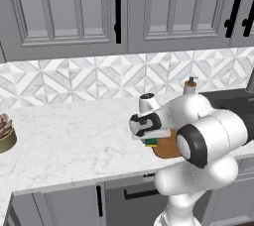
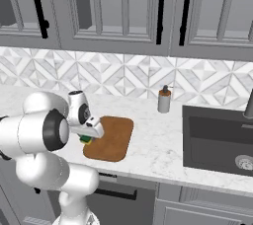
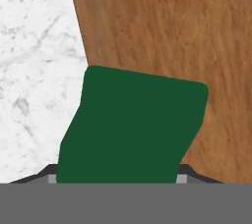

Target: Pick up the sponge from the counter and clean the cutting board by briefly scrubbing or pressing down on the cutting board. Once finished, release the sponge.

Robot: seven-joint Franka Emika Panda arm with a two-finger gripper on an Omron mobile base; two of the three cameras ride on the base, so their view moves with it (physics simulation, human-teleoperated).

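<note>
My gripper (image 2: 88, 135) is shut on the sponge (image 2: 87, 139), a small dark green block with a yellow layer beneath. It holds the sponge low at the left edge of the brown wooden cutting board (image 2: 112, 137). In the hand view the sponge (image 3: 133, 125) sits between the fingers and straddles the edge between the cutting board (image 3: 162, 31) and the white marble counter (image 3: 34, 70). Whether the sponge touches the board I cannot tell. From the left base view, the gripper (image 1: 150, 140) and sponge (image 1: 151, 142) sit to the left of the arm's large joint, which hides most of the cutting board (image 1: 166, 149).
A soap dispenser (image 2: 164, 100) stands behind the board near the backsplash. The dark sink (image 2: 217, 140) lies to the right. A tan pot (image 1: 6, 135) with brown contents sits far left on the counter (image 1: 74, 136). Grey wall cabinets hang overhead.
</note>
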